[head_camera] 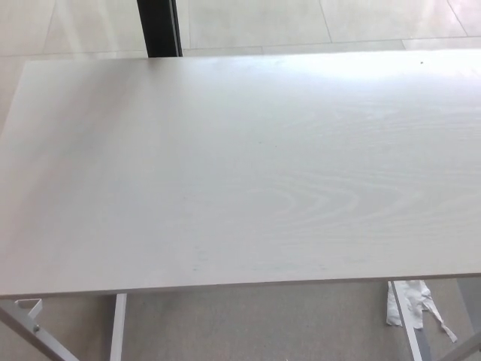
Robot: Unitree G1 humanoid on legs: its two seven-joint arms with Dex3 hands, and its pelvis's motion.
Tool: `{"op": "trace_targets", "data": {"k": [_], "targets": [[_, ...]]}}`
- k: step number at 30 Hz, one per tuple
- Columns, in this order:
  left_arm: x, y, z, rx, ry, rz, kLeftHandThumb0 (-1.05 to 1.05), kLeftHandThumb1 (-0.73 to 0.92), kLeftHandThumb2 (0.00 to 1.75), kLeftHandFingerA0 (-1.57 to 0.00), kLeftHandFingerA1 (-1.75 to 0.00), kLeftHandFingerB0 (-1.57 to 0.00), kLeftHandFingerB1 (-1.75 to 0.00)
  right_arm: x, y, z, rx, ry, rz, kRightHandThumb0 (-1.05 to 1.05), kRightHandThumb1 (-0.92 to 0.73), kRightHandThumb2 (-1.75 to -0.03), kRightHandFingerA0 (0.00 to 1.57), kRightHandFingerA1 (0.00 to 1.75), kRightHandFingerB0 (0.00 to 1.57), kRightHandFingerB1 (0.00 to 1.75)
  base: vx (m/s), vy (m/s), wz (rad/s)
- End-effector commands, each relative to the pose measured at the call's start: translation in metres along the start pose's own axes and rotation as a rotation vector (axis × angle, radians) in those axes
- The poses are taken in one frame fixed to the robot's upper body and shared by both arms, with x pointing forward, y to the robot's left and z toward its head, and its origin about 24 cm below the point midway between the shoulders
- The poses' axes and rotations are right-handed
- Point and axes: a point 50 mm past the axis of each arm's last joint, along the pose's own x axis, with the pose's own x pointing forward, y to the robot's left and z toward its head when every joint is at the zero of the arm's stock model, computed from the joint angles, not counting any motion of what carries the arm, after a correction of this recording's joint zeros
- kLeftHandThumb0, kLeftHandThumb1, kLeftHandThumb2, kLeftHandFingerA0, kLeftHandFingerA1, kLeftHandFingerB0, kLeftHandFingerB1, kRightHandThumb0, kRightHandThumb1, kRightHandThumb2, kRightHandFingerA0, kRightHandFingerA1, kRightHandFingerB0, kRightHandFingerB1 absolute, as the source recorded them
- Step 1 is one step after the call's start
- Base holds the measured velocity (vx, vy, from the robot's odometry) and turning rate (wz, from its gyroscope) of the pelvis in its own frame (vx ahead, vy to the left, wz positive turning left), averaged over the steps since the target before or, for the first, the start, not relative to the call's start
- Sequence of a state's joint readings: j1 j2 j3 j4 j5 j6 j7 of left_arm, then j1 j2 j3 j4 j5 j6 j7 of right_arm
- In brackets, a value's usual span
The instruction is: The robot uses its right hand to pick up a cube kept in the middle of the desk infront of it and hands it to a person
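Only the pale wooden desk [240, 173] shows in the head view, filling most of the picture. No cube is in view. Neither of my hands shows, and no part of my arms. The person's hand is out of the picture too.
A black post [158, 27] stands on the tiled floor behind the desk's far edge. White metal desk legs [118, 327] show below the near edge. A crumpled white scrap [411, 302] lies on the floor at the lower right.
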State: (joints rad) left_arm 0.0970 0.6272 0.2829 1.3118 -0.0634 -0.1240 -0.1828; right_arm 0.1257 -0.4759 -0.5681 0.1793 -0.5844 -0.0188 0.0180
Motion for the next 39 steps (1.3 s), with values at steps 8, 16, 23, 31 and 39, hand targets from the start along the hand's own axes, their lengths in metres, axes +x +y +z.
{"op": "trace_targets", "data": {"k": [8, 16, 23, 31, 39], "targets": [[-0.005, 0.013, -0.012, -0.007, 0.034, 0.052, -0.69, 0.78, 0.63, -0.6, -0.55, -0.57, -0.43, -0.092, -0.014, -0.174, 0.838, 0.794, -0.839, -0.47, -0.67, -1.07, 0.67, 0.98, 0.42, 0.69, 0.0, 0.0, 0.0], [-0.004, 0.016, -0.005, 0.007, 0.02, 0.048, -0.69, 0.79, 0.64, -0.58, -0.57, -0.56, -0.44, -0.061, 0.01, -0.163, 0.953, 0.998, -0.69, -0.52, -0.77, -0.63, 0.5, 1.18, 0.43, 1.06, 0.0, 0.0, 0.0], [-0.006, 0.018, -0.014, 0.028, 0.065, 0.038, -0.68, 0.8, 0.64, -0.51, -0.51, -0.49, -0.42, -0.085, 0.039, -0.17, 0.713, 1.103, -0.545, -0.53, -0.79, -0.64, 0.46, 0.96, 0.36, 0.78, 0.0, 0.0, 0.0], [-0.007, 0.02, -0.015, 0.053, 0.089, 0.035, -0.68, 0.78, 0.63, -0.52, -0.54, -0.47, -0.43, -0.104, 0.052, -0.18, 0.723, 1.008, -0.203, -0.47, -0.65, -0.6, 0.92, 0.74, 0.78, 0.58, 0.0, 0.0, 0.0], [-0.008, 0.024, -0.014, 0.038, 0.083, 0.039, -0.69, 0.76, 0.63, -0.5, -0.55, -0.46, -0.44, -0.097, 0.065, -0.172, 0.628, 0.911, 0.156, -0.57, -0.46, -0.8, 0.26, 0.58, 0.19, 0.44, 0.0, 0.0, 0.0]]}}
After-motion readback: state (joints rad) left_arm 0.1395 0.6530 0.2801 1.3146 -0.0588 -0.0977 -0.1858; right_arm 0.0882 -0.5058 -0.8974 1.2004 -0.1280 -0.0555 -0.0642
